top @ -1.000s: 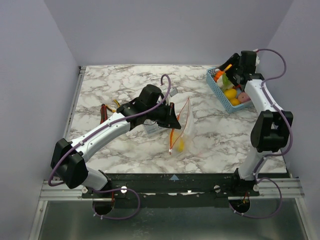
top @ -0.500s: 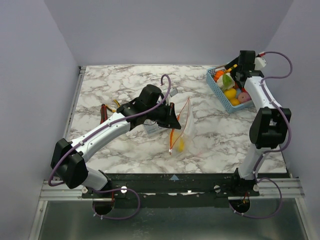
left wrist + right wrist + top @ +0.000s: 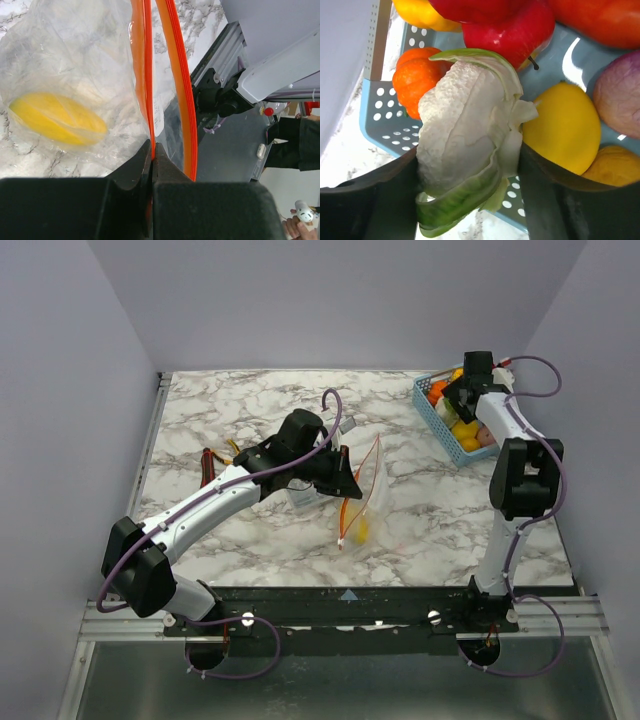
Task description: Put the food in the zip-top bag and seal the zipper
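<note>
Lower and further inward now, our right gripper (image 3: pixel 470 170) sits in the blue basket (image 3: pixel 385 120), jaws apart astride the white-green cauliflower (image 3: pixel 460 130), likely the next food to go; whether they clamp it we cannot tell. Our left gripper (image 3: pixel 152 150) pinches the zipper (image 3: pixel 148 75), holding the zip-top bag (image 3: pixel 65 50) open, a yellow fruit (image 3: pixel 55 120) beyond its tips. Pumpkin (image 3: pixel 412 75), red fruit (image 3: pixel 510 30) and lemon (image 3: pixel 560 130) crowd the cauliflower.
</note>
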Robot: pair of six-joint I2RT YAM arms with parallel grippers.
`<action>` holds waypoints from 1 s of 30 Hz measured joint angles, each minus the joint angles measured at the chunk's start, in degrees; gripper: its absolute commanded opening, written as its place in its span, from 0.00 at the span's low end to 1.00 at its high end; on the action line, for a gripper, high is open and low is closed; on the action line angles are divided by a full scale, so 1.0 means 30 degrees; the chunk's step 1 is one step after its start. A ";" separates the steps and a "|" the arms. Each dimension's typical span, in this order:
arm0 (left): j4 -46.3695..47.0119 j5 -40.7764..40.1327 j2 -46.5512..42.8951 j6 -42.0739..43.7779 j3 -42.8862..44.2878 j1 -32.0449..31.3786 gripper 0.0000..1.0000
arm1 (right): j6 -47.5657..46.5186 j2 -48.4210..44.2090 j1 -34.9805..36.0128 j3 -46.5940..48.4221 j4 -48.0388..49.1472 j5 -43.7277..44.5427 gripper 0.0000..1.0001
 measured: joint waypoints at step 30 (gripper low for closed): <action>-0.5151 -0.9282 0.1362 0.1377 0.3803 -0.2149 0.00 | -0.5530 -1.4732 0.0306 -0.9063 0.0124 -0.6615 0.00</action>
